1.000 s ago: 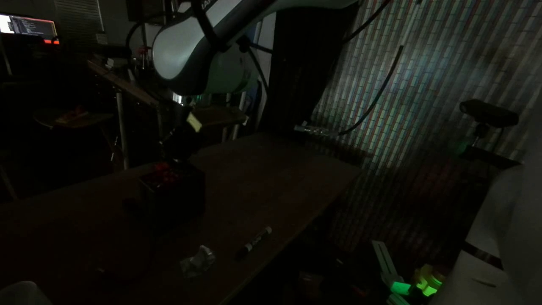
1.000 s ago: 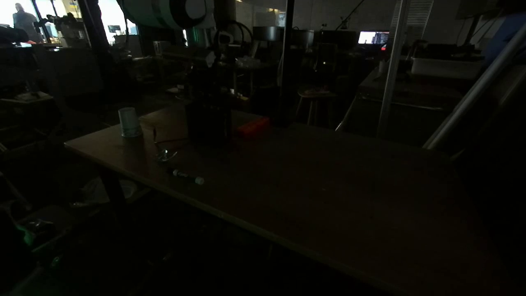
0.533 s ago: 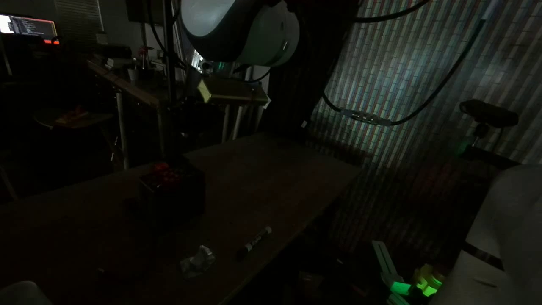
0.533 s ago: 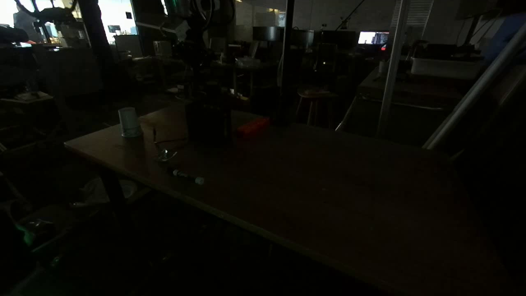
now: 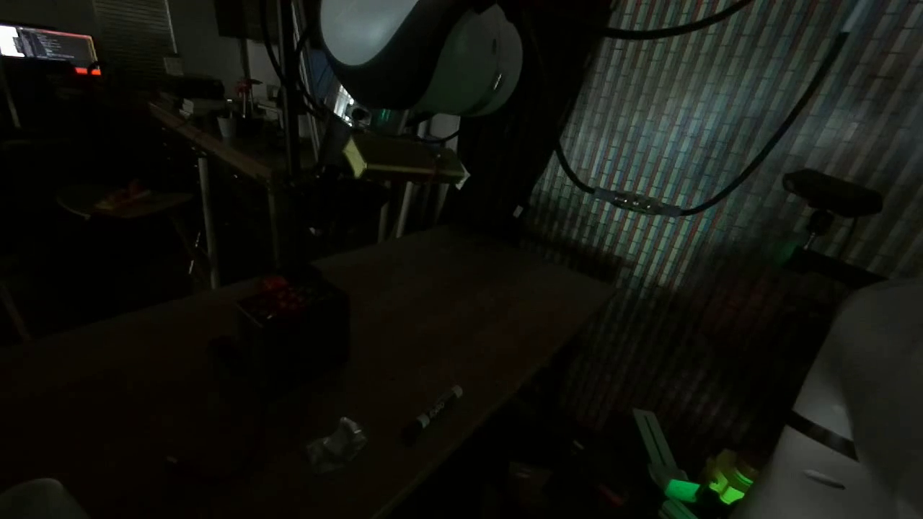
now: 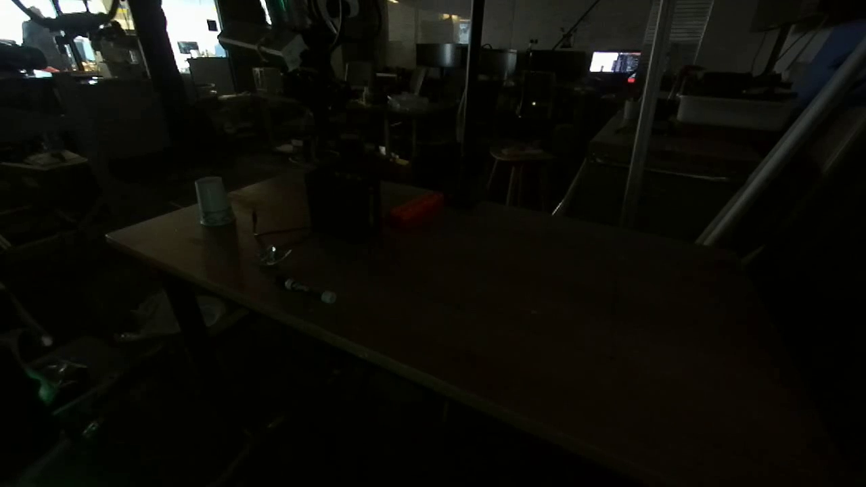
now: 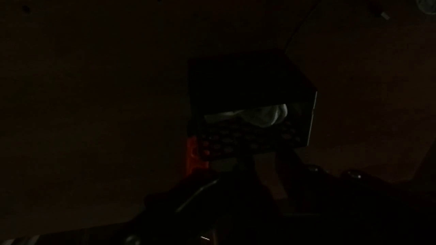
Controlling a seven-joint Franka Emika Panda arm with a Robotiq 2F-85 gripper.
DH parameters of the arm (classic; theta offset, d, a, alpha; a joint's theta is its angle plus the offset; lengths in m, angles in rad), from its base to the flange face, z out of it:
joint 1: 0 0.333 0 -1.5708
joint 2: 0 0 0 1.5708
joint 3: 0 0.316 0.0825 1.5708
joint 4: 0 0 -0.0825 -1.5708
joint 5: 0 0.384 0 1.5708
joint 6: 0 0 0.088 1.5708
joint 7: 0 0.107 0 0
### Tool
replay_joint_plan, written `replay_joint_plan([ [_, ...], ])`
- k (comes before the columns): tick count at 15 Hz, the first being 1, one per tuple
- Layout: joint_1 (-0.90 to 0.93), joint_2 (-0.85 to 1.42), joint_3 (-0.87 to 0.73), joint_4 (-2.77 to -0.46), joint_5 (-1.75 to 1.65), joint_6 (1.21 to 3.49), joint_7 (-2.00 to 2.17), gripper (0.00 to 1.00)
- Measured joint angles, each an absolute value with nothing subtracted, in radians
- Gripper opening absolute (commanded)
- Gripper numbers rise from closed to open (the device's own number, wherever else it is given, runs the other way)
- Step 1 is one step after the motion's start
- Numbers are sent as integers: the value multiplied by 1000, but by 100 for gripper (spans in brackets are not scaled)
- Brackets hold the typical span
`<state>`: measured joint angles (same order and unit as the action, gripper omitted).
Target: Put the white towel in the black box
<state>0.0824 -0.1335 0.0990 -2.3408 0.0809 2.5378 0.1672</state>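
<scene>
In the wrist view the white towel lies bunched inside the black box, partly covered by the box's near-black wall. Holes pattern the surface below the towel. Both exterior views show the black box upright on the table, and there its walls hide the towel. My gripper hangs above the box, its fingertips overlapping the box's edge in the wrist view. A gap with bare table behind it separates the fingers, so it is partly open and holds nothing. Deep shadow obscures the gripper in both exterior views.
A red object lies beside the box. On the table are also a marker, a crumpled clear wrapper, a pale cup and a thin cable running to the box.
The arm has risen from low over the box to well above it, with most of the motion in the first half second. The box and the table items have stayed put.
</scene>
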Motion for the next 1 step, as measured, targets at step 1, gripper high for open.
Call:
replay_joint_plan([
  [1,82,-133,99,-2341,81,2538,167,27],
])
